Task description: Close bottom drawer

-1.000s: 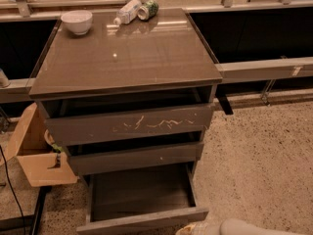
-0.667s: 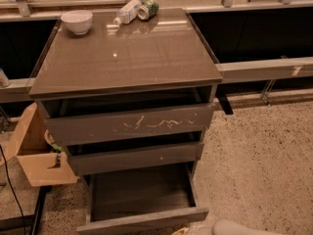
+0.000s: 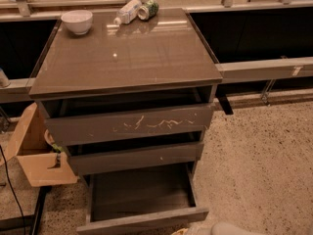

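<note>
Bottom drawer [image 3: 142, 220] stands pulled far out, its plain front near the lower edge of the view, below the medium drawer [image 3: 134, 158] and the scratched top drawer [image 3: 129, 124], which are both out only a little. End effector [image 3: 230, 229] shows only as a pale rounded part at the btm edge, just right of that front's corner; released or clenched, I cannot tell. On the glossy tabletop [image 3: 127, 58], at the back: white bowl [image 3: 77, 21] left, bottle [image 3: 127, 11] & can [image 3: 147, 9] lying side by side.
</note>
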{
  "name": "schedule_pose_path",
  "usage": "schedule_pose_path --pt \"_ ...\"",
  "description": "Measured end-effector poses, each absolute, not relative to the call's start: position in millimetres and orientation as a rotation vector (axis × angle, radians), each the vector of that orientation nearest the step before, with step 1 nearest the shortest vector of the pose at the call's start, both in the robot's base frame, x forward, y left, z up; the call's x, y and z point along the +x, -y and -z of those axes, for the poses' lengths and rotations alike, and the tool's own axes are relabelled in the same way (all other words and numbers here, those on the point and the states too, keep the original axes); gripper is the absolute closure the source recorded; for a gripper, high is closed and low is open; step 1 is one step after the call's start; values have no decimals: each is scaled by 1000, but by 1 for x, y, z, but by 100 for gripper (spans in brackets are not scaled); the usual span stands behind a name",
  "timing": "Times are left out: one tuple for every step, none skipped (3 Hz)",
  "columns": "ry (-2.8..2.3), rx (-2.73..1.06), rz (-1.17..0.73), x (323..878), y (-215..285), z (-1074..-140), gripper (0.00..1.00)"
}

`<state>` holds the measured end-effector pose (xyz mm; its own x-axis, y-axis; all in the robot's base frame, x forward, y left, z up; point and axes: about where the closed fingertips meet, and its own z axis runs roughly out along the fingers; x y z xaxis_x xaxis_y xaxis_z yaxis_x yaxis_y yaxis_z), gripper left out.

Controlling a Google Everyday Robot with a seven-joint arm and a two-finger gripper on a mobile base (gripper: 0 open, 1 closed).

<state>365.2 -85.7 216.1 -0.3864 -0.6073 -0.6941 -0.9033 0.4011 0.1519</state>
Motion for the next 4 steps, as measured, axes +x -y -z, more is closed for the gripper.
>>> schedule_pose_path --pt "-2107 -1263 -696 371 84 -198 100" --pt "-2103 -1242 -683 380 82 -183 100" --pt "-2099 -1224 -669 390 81 -171 100" --pt "-2094 -1212 -655 399 80 -164 100"
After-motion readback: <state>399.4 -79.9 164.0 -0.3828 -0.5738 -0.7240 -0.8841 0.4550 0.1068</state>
